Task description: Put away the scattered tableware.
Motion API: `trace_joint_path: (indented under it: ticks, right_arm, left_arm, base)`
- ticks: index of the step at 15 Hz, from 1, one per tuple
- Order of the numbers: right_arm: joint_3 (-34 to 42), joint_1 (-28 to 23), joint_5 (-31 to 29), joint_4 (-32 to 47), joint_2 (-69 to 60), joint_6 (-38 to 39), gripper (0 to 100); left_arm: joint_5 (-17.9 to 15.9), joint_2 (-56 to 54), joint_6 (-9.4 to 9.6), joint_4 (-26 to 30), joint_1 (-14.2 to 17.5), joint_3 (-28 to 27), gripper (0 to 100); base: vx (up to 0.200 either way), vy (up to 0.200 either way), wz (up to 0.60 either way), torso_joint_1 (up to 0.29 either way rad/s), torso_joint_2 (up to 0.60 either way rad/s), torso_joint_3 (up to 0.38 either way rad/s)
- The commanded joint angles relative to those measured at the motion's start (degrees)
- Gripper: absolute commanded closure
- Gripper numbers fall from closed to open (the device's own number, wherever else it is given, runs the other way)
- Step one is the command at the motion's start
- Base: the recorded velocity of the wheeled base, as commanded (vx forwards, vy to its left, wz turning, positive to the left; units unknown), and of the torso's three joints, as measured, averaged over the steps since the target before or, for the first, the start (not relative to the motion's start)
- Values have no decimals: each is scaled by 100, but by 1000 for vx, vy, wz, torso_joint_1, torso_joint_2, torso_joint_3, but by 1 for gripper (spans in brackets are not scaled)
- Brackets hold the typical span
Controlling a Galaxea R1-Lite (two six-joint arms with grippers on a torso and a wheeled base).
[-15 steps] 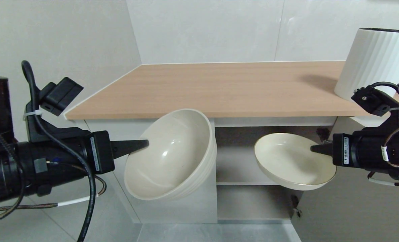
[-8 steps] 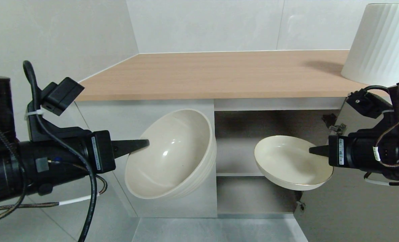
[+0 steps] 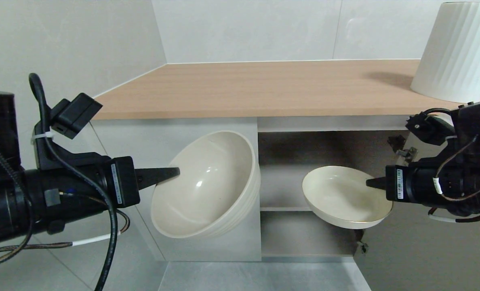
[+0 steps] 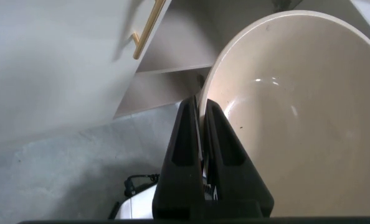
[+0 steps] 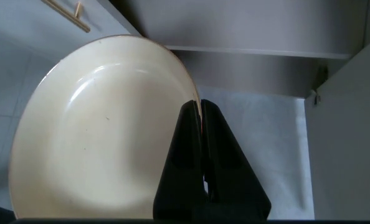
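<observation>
Seemingly left gripper [image 3: 175, 174] tight on bowl [image 3: 205, 186] rim, right gripper [image 3: 368, 183] tight on plate [image 3: 341, 196] rim

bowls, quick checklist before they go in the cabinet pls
1. Left gripper shut on the rim of the deep bowl: ok.
2. Right gripper shut on the rim of the shallow bowl: ok.
3. Bowls apart from each other: ok.
4. Cabinet open behind the shallow bowl: ok.
5. Deep bowl level: not ok, it is tilted steeply, its mouth turned sideways.
6. Free room on the shelf: cannot tell, the shallow bowl hides part of it.
</observation>
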Motion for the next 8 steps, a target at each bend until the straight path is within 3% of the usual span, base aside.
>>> trace_joint_path:
  ticks: [1,4,8]
  right_arm:
    - [42,4,-9,-139,709,1,100]
    - [60,-163,-167,-895,1931,36,100]
    - [51,-611,-747,-2468,3311,72,100]
  left_arm:
    - [-2,23,5,-1,-1,6,100]
    - [-2,75,5,-1,-1,15,100]
    - [51,708,84,34,-1,15,100]
  base:
    - [0,0,0,0,0,0]
    - [0,0,0,0,0,0]
    - [0,0,0,0,0,0]
